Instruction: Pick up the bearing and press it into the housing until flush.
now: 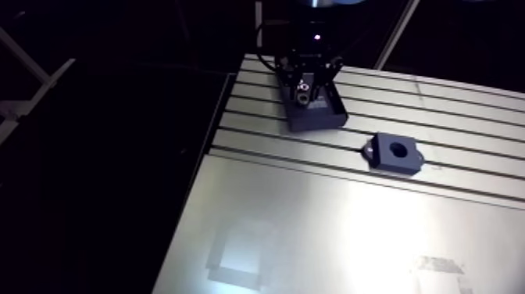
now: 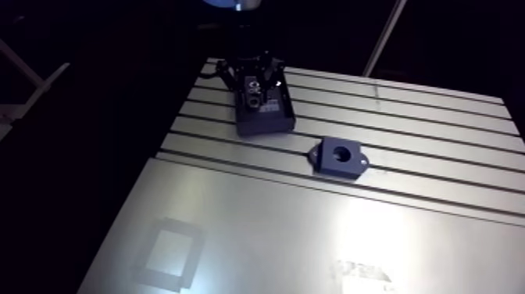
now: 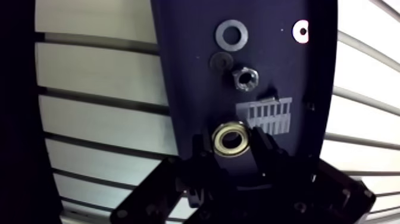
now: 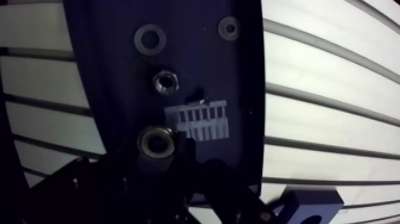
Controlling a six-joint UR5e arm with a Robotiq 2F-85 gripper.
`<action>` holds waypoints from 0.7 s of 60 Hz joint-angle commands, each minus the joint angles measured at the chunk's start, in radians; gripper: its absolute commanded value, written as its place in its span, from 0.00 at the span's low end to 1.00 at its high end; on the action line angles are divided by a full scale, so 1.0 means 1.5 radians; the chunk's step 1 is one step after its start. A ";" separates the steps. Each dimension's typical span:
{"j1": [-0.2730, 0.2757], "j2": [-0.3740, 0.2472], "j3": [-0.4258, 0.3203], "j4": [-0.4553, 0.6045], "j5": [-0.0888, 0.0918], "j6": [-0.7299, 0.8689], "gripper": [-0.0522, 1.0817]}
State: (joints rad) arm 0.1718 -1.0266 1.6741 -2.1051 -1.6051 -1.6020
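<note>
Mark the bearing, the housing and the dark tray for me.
bearing (image 3: 218, 138): wrist view, on its metal ring.
housing (image 1: 384, 159): arm view, on its top face beside the bore.
tray (image 1: 320, 117): arm view, on a bare part of its floor.

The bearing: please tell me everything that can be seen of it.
The bearing is a small metal ring with a brassy, shiny rim around a dark bore. Its flat face is turned toward the wrist camera. It sits between the tips of the gripper, whose fingers appear to press on its two sides. It is over the dark tray, next to a pale ribbed patch. Whether it rests on the tray or is lifted cannot be told.
</note>
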 commanded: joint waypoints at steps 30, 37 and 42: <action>-0.048 -0.153 0.032 0.097 0.002 -0.021 0.57; -0.074 -0.181 0.051 0.103 0.002 -0.039 0.57; -0.101 -0.205 0.070 0.107 0.002 -0.053 0.57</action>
State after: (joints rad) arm 0.1060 -1.2401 1.7186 -1.9746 -1.6024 -1.6339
